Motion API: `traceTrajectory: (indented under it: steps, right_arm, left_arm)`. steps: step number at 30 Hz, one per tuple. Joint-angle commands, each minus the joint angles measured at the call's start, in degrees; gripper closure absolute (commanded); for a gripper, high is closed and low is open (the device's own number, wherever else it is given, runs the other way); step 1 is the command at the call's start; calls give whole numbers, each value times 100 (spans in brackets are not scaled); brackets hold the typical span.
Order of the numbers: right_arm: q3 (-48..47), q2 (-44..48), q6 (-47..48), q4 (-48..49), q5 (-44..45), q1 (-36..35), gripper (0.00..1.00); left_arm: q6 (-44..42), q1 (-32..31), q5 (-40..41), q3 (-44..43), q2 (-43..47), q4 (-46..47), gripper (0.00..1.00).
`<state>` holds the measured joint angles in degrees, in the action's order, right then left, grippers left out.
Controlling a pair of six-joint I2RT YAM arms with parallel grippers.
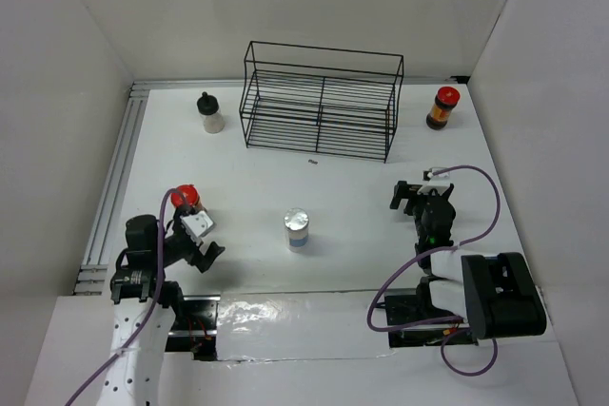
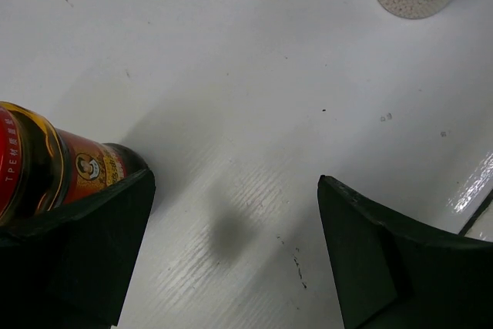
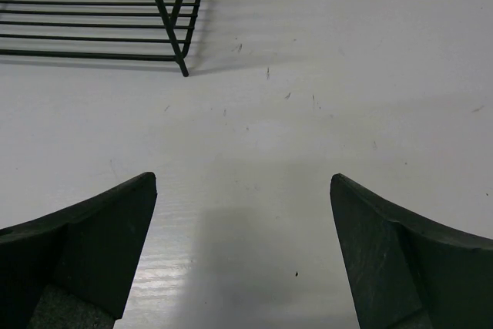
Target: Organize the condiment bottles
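The red-lidded jar (image 2: 46, 163) sits just off the left gripper (image 2: 235, 182), on its left-finger side, at the fingertip and partly hidden behind it. It is not between the jaws, which are spread wide over bare table (image 2: 254, 75).

The step in hand, as I judge it, is getting this jar into the grasp. To do that well, the gripper should shift sideways toward the jar until the body is centred in the gap. It should then come low enough to take the glass rather than the lid, and only then close. Closing where it is would catch nothing, and pushing straight ahead risks the left finger tipping the jar.

The jar is dark brown glass, glowing amber where light passes through, with a red lid and a red-and-yellow label bearing a small portrait. From above it looks upright. It is smooth and round, so an off-centre pinch could let it twist or slip.

Ahead and to the right of the same gripper, well apart, stands the white blue-labelled bottle (image 1: 298, 229). Far ahead is the black-capped bottle (image 1: 210, 112), near the left end of the wire rack (image 1: 322, 106).

The right gripper (image 3: 243, 182) is also spread and empty — the rack's corner lies ahead to its left. The second red-lidded jar (image 1: 442, 107) is far ahead, beside the rack's right end. No bottle is on the rack yet.
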<state>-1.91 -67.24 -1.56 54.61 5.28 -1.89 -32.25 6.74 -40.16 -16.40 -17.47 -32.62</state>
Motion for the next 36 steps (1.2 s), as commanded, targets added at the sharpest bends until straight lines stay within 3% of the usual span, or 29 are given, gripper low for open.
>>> traceTrajectory:
  steps: [1,5,11,12,13,16,22,24,27,29,31,32,33,35,36]
  right_arm:
    - [-2,-8,86,287,8,-13,0]
    - [-2,-8,86,287,8,-22,0]
    - [-11,9,60,296,17,-13,0]
    - [-124,157,-1,26,104,-13,0]
    - [-726,246,-80,-1125,479,-22,0]
    - [-1773,299,-591,-2624,1403,92,0]
    - [-2839,1327,77,-3824,598,145,0]
    - [-3469,1389,-54,-4193,737,310,0]
    - [-4549,1065,-1342,-5630,1720,408,0]
    - [-5498,609,-1164,-6240,1426,523,1]
    - [-6073,127,-733,-7084,942,593,11]
    - [-6684,-94,-592,-7548,731,541,22]
    - [-6691,-96,-573,-7709,729,541,22]
    - [-6901,-193,-573,-8008,1095,304,0]
    - [-6910,-158,-591,-8053,1255,216,0]
  left_arm:
    - [271,-24,-132,-267,-19,274,1]
    - [149,-33,-194,-433,-2,213,1]
    - [-756,-24,-677,-1240,69,-560,1]
    - [-817,-24,-695,-1356,69,-709,1]
    - [-818,-24,-686,-1496,60,-780,1]
    - [-590,-33,-458,-2224,-19,-930,1]
    - [462,-24,-89,-3462,-589,-877,1]
    - [737,-24,52,-3851,-1088,-1017,1]
    - [1185,-24,525,-4641,-1994,-1377,1]
    - [1423,-24,1103,-4889,-2768,-1746,1]
    - [1545,-24,1369,-5354,-3277,-2332,1]
    - [1564,-24,1536,-5686,-4046,-2754,1]
    - [1564,-24,1538,-5811,-4053,-2758,1]
    - [1546,-24,1765,-5935,-4632,-3162,1]
    - [1607,-15,1949,-5849,-4738,-3137,1]
